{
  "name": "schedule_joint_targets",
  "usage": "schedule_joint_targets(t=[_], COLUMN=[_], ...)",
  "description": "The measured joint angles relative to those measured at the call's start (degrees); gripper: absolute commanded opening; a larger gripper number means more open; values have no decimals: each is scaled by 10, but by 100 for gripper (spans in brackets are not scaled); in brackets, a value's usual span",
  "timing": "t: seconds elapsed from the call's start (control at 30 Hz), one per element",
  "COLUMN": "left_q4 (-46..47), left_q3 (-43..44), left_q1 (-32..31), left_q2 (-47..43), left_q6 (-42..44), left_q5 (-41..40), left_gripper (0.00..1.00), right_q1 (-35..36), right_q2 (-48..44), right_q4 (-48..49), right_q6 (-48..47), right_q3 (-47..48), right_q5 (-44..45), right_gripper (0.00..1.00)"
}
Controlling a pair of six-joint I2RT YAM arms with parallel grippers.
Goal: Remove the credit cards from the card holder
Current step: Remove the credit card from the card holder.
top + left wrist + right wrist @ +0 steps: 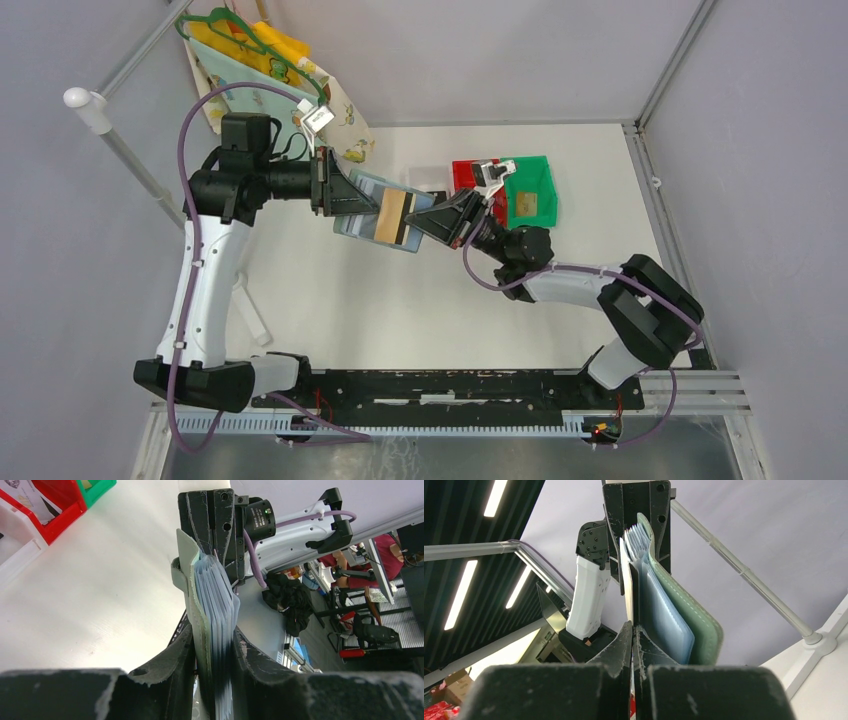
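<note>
Over the back-middle of the surface (400, 320), the two arms meet tip to tip with the card holder (360, 230) between them.

- Left fingers (170, 660): clamped on the card holder near one end. One finger presses the grey-green cover, the other the fanned stack of clear pockets (217, 605). From the left wrist the holder is seen edge-on, with the pockets splayed slightly away from the cover.
- Right fingers (616, 650): pressed together on one tan card (395, 218) with a dark stripe. From above, the card lies across the holder's face. Its striped end is at the right fingers.
- From the right wrist the card is edge-on, a thin pale sheet just beside the clear pockets and running parallel to them. Cannot tell how much of it still sits in a pocket.
- Red bin (465, 172) and green bin (535, 178) stand side by side behind the right arm's wrist. What looks like a second tan card (527, 205) lies in the green bin.
- Green hanger (235, 30) with a yellow patterned bag (345, 115) hangs at the back left, behind the left arm.
</note>
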Motion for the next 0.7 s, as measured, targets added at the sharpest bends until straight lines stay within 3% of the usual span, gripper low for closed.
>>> schedule_joint_targets(t=[0.03,0.1,0.2,0.33,0.6,0.7], left_q4=[-2,-2,-2,-2,-2,-2], left_q3=[2,5,5,5,8,9], left_q1=[0,0,0,0,0,1], left_q2=[1,2,3,5,7,7], left_q6=[2,5,5,6,6,5], left_q5=[0,3,10,10,12,11], left_gripper=[2,2,2,2,2,2], right_q1=[-2,-5,-5,-4,11,11], right_q2=[-4,-12,-17,-17,5,10], right_q4=[0,0,0,0,10,11], right_q6=[0,-2,-5,-6,3,5], right_q3=[-5,-13,-16,-12,24,29], right_q5=[0,0,0,-6,-11,-10], right_gripper=[2,16,29,40,33,17])
